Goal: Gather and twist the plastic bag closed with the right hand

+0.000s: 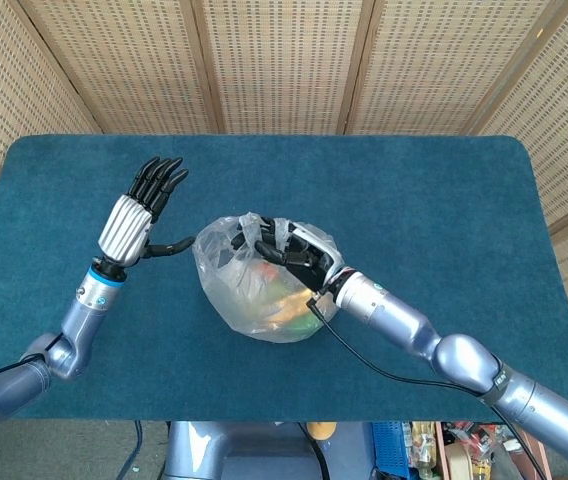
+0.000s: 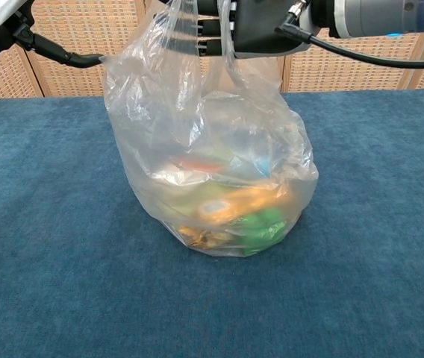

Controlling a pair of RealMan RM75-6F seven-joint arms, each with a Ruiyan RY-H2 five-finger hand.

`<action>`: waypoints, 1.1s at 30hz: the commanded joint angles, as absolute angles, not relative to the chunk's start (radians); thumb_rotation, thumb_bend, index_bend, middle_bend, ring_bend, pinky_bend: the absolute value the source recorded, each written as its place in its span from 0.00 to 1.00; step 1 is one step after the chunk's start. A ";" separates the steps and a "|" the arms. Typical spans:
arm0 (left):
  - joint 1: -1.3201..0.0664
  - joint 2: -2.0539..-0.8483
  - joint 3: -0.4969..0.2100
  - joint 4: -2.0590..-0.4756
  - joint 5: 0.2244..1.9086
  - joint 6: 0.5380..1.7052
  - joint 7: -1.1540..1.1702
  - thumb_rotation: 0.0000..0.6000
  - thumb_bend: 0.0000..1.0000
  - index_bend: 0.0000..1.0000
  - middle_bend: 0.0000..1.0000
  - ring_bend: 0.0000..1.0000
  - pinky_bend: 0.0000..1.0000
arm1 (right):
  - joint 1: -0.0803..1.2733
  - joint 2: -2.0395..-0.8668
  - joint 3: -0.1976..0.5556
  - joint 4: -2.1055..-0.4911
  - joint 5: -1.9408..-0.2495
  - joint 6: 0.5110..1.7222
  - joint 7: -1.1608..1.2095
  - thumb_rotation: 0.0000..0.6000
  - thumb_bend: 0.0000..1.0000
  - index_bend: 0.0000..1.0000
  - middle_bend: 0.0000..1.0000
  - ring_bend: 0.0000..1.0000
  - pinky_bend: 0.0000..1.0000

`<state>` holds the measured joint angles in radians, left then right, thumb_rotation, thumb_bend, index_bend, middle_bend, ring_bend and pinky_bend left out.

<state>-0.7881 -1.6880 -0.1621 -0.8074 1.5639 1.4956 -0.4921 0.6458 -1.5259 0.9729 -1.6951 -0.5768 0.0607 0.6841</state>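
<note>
A clear plastic bag [image 1: 254,285] [image 2: 212,156] stands at the middle of the blue table, holding orange, green and brownish items. My right hand [image 1: 289,255] [image 2: 249,26] sits over the bag's top and grips the gathered plastic of its mouth between dark fingers. My left hand [image 1: 139,215] is raised to the left of the bag, fingers straight and spread, thumb pointing toward the bag without touching it. In the chest view only its thumb and wrist [image 2: 18,33] show at the upper left.
The blue table [image 1: 444,210] stretches wide on all sides of the bag. Woven screen panels [image 1: 284,60] stand behind the far edge. A black cable [image 1: 384,370] runs along my right forearm.
</note>
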 commanded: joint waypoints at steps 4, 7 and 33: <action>-0.774 -1.691 -0.157 -0.787 1.557 1.485 -0.503 1.00 0.19 0.00 0.00 0.00 0.00 | 0.671 -1.532 0.971 -1.683 -0.576 0.093 0.710 1.00 0.54 0.33 0.38 0.28 0.25; -0.767 -1.690 -0.158 -0.778 1.553 1.482 -0.511 1.00 0.19 0.00 0.00 0.00 0.00 | 0.678 -1.533 0.975 -1.681 -0.567 0.101 0.733 1.00 0.55 0.33 0.38 0.28 0.25; -0.709 -1.614 -0.165 -0.721 1.514 1.454 -0.570 1.00 0.19 0.00 0.00 0.00 0.00 | 0.706 -1.479 0.974 -1.692 -0.559 0.140 0.812 1.00 0.55 0.31 0.38 0.35 0.33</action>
